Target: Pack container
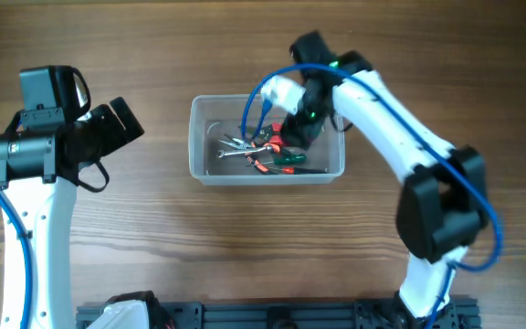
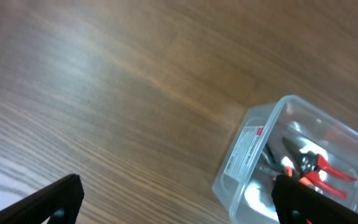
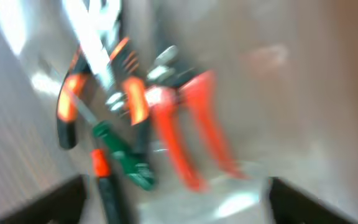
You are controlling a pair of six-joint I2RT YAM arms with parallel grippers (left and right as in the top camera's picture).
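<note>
Wooden table (image 1: 153,228) held the container (image 1: 196,164), its long axis lying left-right in the overhead view; left gripper (image 2: 176,190) and right gripper (image 3: 176,190) both gaped wide, gripping nothing.

You have only one printed item to check: a white rectangular paper label (image 2: 243,151) stuck on the short end wall of the clear, rounded-corner plastic container (image 2: 263,111). That wall faces the left edge of the counter (image 2: 104,93). The label shows faint grey lines of print and a small red mark near its upper corner, but the print is too small and soft for you to read any word or number.
</note>
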